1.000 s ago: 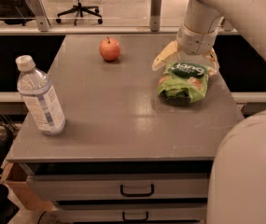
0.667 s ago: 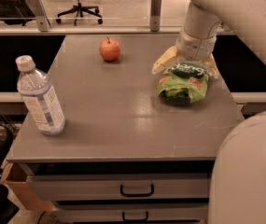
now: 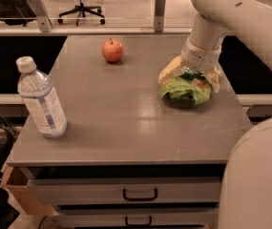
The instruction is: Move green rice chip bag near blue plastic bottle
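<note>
My claw is over the green rice chip bag, right side of counter. Front-left stands the blue plastic bottle, apple back-centre.

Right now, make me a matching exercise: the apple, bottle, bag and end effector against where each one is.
Things:
1. apple
2. bottle
3. bag
4. end effector

Places:
A. standing near the table's left edge
B. down over the bag, on the right
C. far side, near the middle
D. lying on the right side, under the end effector

Pairs: 1-C, 2-A, 3-D, 4-B
</note>
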Tool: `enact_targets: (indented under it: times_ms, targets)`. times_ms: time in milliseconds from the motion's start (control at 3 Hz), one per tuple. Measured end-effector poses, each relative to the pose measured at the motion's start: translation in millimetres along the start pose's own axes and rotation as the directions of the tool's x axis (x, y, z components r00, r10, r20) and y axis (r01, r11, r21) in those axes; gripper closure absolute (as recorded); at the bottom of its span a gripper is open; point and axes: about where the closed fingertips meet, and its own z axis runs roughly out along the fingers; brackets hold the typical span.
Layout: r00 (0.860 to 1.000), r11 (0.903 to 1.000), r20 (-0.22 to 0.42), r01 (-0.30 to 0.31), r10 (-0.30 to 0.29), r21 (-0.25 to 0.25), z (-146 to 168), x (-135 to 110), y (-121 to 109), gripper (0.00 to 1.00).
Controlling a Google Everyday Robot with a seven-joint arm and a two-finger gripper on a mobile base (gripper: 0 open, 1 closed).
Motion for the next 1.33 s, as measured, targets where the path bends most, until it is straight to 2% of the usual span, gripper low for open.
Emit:
enact_targets:
  times_ms: [667, 1000, 1333]
  targets:
    - [1.000, 1.0000, 0.004, 0.000, 0.000, -0.002, 3.3, -2.2, 1.0, 0.65]
    - [1.000, 1.0000, 0.005, 0.001, -0.001, -0.002, -0.8, -2.7, 1.6, 0.96]
    - [1.000, 1.0000, 0.006, 0.001, -0.001, -0.003, 0.5, -3.5, 2.0, 1.00]
